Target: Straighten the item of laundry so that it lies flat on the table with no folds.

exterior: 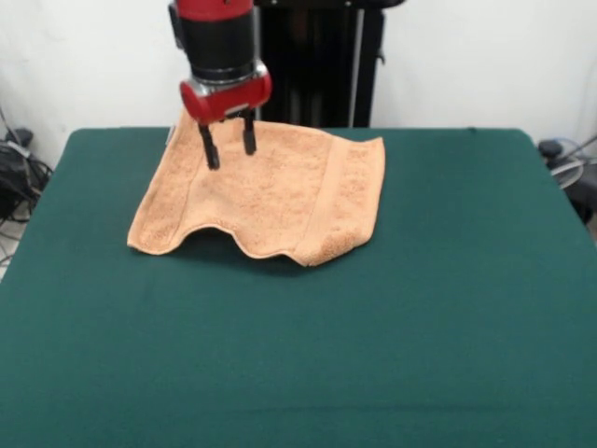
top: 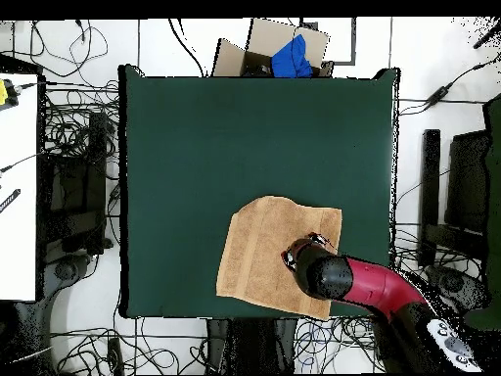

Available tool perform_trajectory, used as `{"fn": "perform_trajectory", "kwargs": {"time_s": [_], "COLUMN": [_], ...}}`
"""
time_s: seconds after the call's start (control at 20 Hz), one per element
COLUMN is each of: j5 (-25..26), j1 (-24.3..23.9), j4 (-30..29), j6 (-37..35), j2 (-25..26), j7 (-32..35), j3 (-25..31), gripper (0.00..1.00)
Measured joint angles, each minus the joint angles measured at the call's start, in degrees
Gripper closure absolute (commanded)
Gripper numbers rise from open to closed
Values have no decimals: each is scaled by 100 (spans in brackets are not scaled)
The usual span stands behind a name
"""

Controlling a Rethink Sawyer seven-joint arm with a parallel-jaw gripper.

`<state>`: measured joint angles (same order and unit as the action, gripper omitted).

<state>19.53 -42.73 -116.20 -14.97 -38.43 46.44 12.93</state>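
Observation:
The orange-tan terry towel (exterior: 270, 196) lies on the dark green table (exterior: 298, 336) near its far edge, left of centre. Its front edge is wavy and raised in a hump, and the right part shows a woven band. In the overhead view the towel (top: 259, 259) lies near the bottom edge of the table (top: 215, 137). My gripper (exterior: 228, 145) hangs just above the towel's far left part, its two dark fingers (exterior: 211, 147) apart and empty. In the overhead view the gripper (top: 301, 250) is over the towel's right half.
A cardboard box with a blue cloth (top: 292, 54) stands beyond the table's top edge in the overhead view. Cables (top: 68, 157) and equipment lie on the floor on both sides. The black pedestal (exterior: 317, 61) stands behind the table.

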Motion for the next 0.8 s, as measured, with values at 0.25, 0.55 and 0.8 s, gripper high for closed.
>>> {"fn": "perform_trajectory", "kwargs": {"time_s": [0.25,0.55,0.8], "j5": [-2,-4,-6], "j1": [18,64,49], "j4": [2,14,99], "j6": [419,880,1188], "j2": [379,835,1194], "j7": [0,0,0], "j3": [-24,-155,-192], "gripper": [0,0,0]}}
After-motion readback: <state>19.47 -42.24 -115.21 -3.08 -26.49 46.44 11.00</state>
